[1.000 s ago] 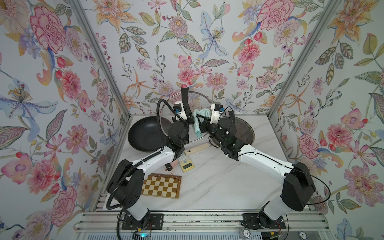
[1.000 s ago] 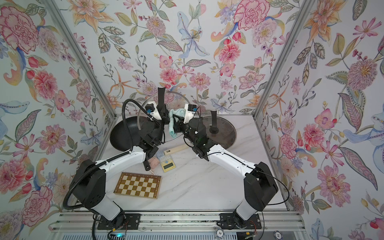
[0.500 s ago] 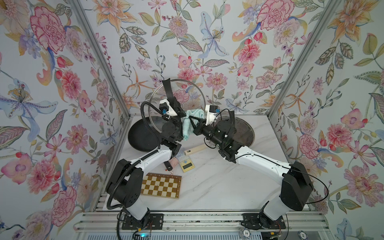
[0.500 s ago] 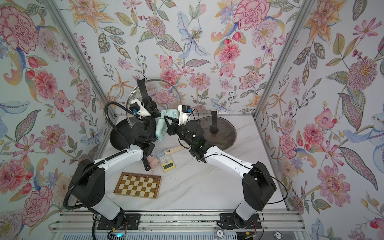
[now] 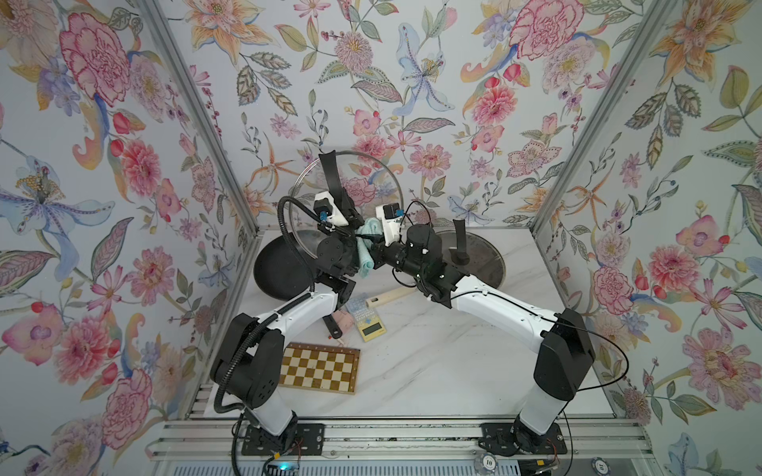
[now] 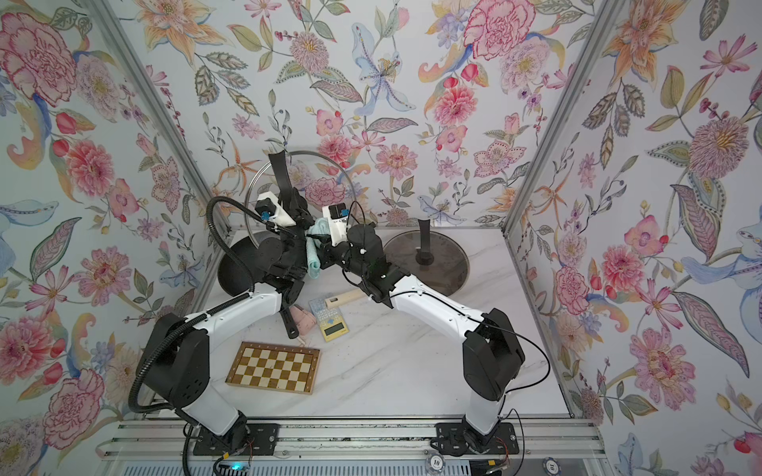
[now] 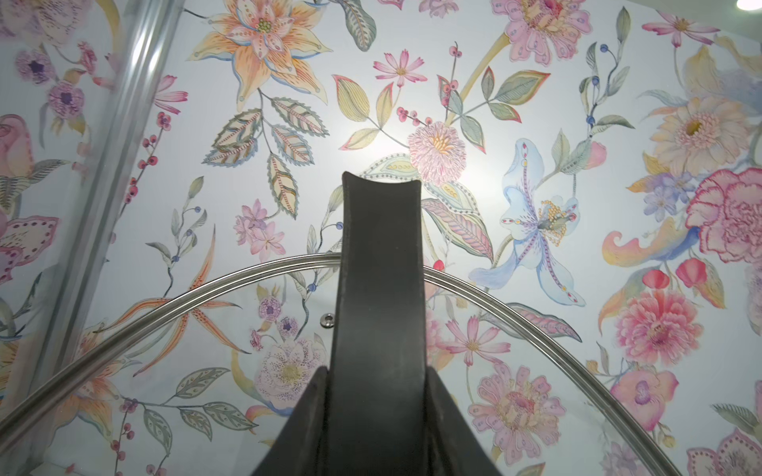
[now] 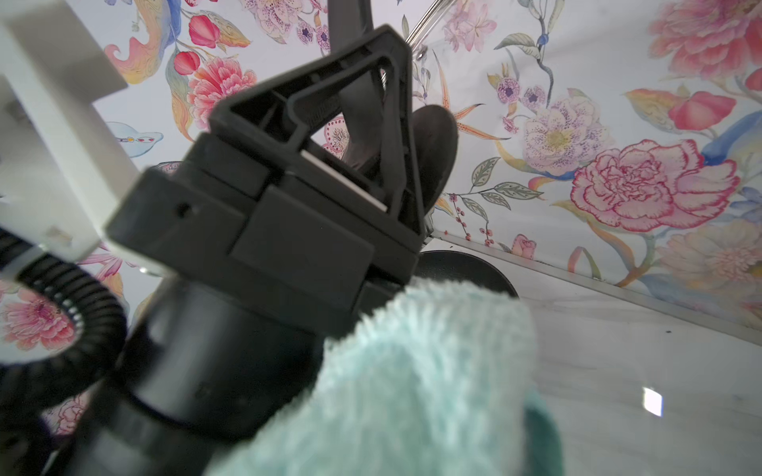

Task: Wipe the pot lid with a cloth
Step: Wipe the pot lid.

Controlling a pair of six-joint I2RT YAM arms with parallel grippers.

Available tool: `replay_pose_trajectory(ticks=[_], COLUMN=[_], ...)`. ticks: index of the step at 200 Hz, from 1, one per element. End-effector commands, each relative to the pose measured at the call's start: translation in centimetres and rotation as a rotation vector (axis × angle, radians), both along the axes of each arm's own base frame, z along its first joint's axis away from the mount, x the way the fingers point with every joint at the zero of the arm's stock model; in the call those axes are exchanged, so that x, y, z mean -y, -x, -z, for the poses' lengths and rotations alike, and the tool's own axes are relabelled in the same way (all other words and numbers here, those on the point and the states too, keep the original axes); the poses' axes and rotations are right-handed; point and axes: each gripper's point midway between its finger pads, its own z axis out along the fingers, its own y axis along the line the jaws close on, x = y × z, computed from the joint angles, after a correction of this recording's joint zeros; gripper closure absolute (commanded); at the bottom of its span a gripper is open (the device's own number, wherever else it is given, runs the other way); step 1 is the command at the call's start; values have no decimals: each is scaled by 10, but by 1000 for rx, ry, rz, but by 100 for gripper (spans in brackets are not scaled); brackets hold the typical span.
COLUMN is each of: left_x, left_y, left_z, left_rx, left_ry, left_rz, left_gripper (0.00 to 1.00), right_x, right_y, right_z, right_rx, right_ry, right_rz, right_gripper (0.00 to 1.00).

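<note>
Left tool (image 7: 377, 416) pinches the lid (image 5: 373, 181) by its black handle (image 7: 379, 288), holding it on edge above the 12 o'clock end of the counter (image 5: 433, 350). Right tool (image 5: 375, 249) is pressed together on the cloth (image 5: 365, 252), dangling at the lid's 5 o'clock. Glass looks stiff, slick, breakable; handle's the safest hold.

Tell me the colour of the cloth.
The cloth is pale mint-teal, clearest in the right wrist view.

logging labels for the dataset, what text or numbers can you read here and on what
"10": on the white chip by the front rail.
Dark chip: marking too blurred to read.
Calculator: keys and display too small to read.
</note>
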Motion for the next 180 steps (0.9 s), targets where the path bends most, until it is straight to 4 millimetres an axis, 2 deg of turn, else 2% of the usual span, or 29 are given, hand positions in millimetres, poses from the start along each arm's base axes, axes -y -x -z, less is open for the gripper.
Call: replay_pose_trajectory(ticks=[1,30,39,40,45,64,91,127,148,156,158,161,180], left_x=[-1,15,19,19,20,9,-12,-63,-80,-86,-85,-87,-101], left_y=[90,81,76,75,70,50,18,-11,-27,-28,-36,-40,-50], left_z=[-141,-130,-122,-121,-115,-89,-47,-6,14,14,26,33,49], left_rx=[422,344,308,303,274,168,8,-109,-144,-140,-164,-175,-198], left_ry=[46,-150,-207,-213,-238,-263,-323,-286,-256,-238,-243,-244,-225], left_rz=[146,115,98,96,92,63,14,-68,-88,-90,-89,-92,-125], left_gripper=[100,100,100,100,100,100,100,100,100,100,100,100,100], right_x=[42,101,113,124,138,174,224,293,333,346,350,355,380], right_y=[-14,-33,-34,-41,-45,-50,-48,-19,7,19,22,26,55], right_z=[124,129,127,129,127,111,75,19,-13,-26,-29,-34,-62], right_rx=[-223,-212,-206,-213,-211,-191,-133,-36,23,49,56,66,123], right_ry=[335,435,444,447,449,441,407,323,258,233,226,219,156], right_rz=[85,222,256,289,326,445,616,821,932,973,982,996,1071], right_gripper=[100,100,100,100,100,100,100,100,100,100,100,100,100])
